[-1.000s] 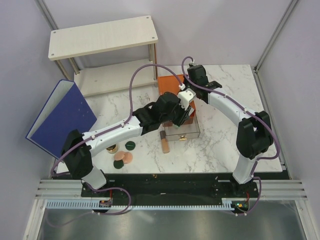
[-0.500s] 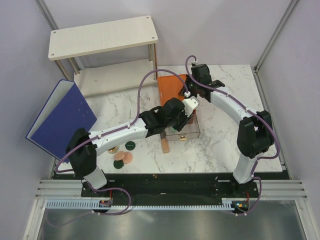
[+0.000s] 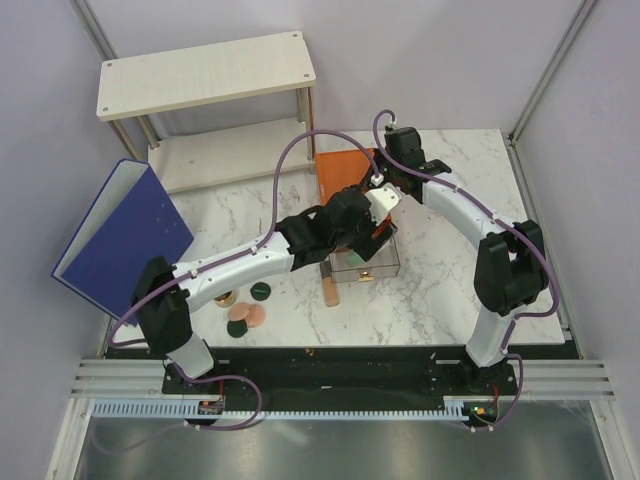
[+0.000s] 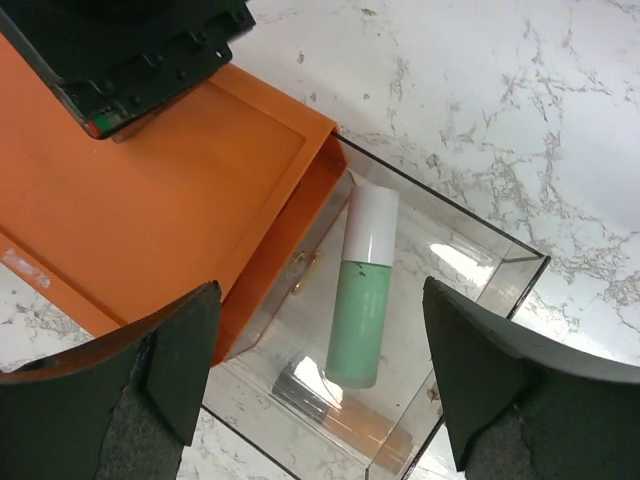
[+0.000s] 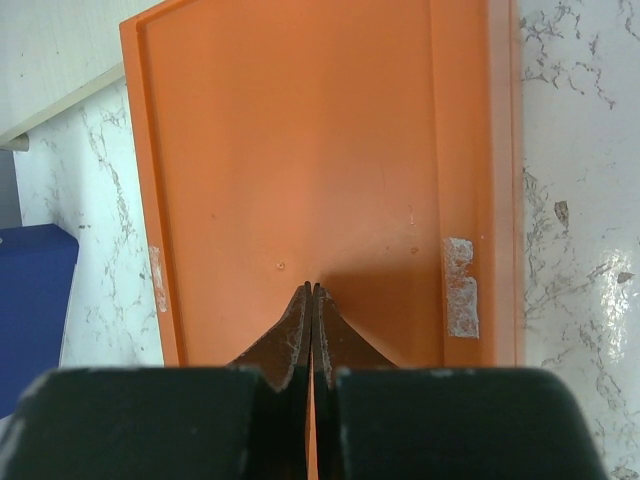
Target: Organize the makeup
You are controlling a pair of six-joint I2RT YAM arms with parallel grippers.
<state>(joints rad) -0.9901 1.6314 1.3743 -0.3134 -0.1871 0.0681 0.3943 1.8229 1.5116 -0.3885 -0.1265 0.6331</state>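
Left gripper point(image 4: 320, 355) hangs over the clear drawer point(image 4: 450, 205), which stands pulled out of the orange drawer box point(image 4: 150, 210). Its fingers point(image 4: 175, 350) are wide apart and hold nothing. The mint-green tube point(image 4: 362, 300) lies flat on the drawer floor, white cap toward the box, touching neither finger.

Right gripper point(image 5: 312, 292) has its fingers together with nothing between them, tips on the box top. I read it as a brace.

I judge the tube placed, so the step in hand is clearing out and fetching the next item. How I'd do it:
- Lift left straight up before any sideways move. The finger pads sit near the drawer walls, and a swing could drag the drawer or flick the tube.
- Right should press on the box while left works at the drawer.
- Closest next pick is the peach tube point(image 3: 329, 290), on the table at the drawer's 7 o'clock, just beside its front corner. Grip it across the body, approaching from the side away from the drawer wall.
- At 8 o'clock, well apart, are the dark green compacts point(image 3: 261, 291), peach disc point(image 3: 254, 316) and gold-rimmed jar point(image 3: 227, 298). The discs are flat, so they need a low pinch on the edges.
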